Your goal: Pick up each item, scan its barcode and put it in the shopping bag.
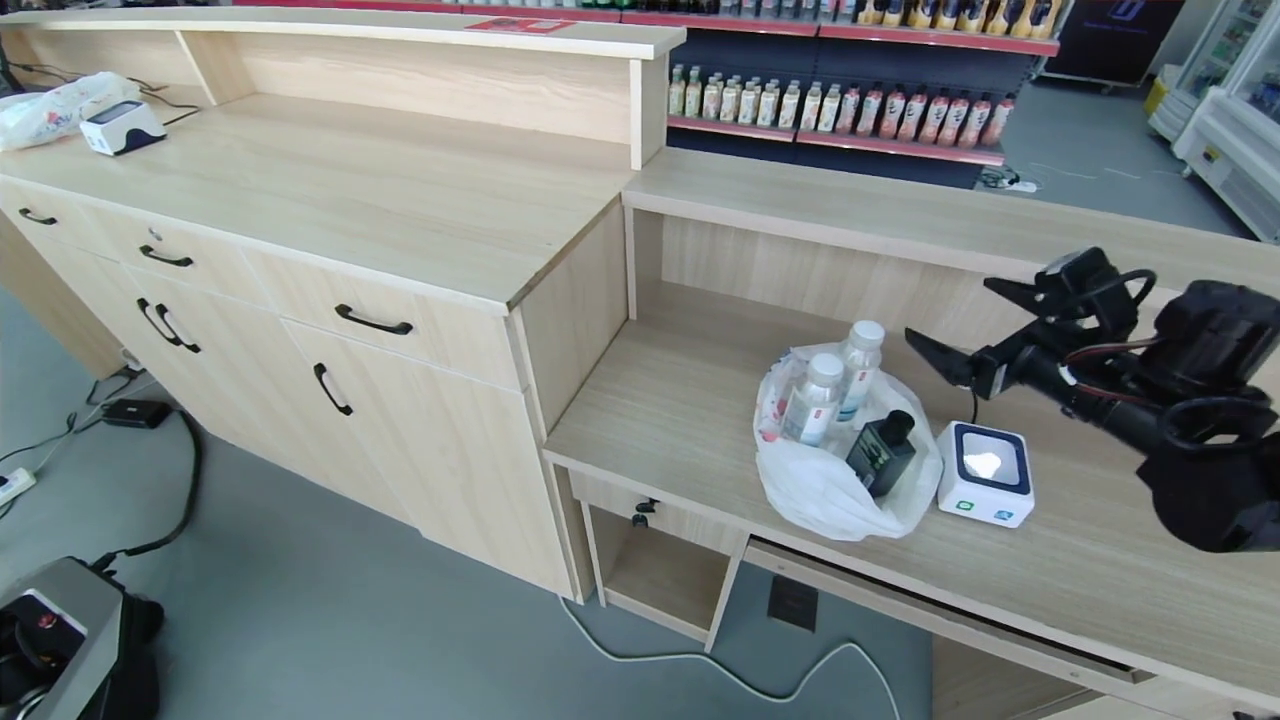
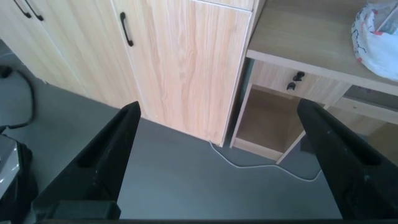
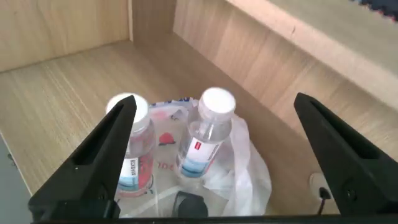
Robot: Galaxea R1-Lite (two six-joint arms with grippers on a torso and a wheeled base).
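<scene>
The shopping bag (image 1: pixel 830 495) is set on the lower counter (image 1: pixel 690 400), just beside the white barcode scanner (image 1: pixel 985 473). Two clear white-capped bottles (image 1: pixel 812 400) and a dark bottle (image 1: pixel 882 452) are held inside it. The right gripper (image 1: pixel 950 310) is spread wide and empty near the bag. The left gripper (image 2: pixel 219 106) is likewise spread, above the floor.

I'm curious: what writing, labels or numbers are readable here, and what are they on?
Nothing reads clearly.
Two clear bottles in the shopping bag: red and blue labels, print blurred.
Dark bottle: label too small.
Barcode scanner: small green and blue marks, unreadable.
Shelf drinks: labels too small.
</scene>
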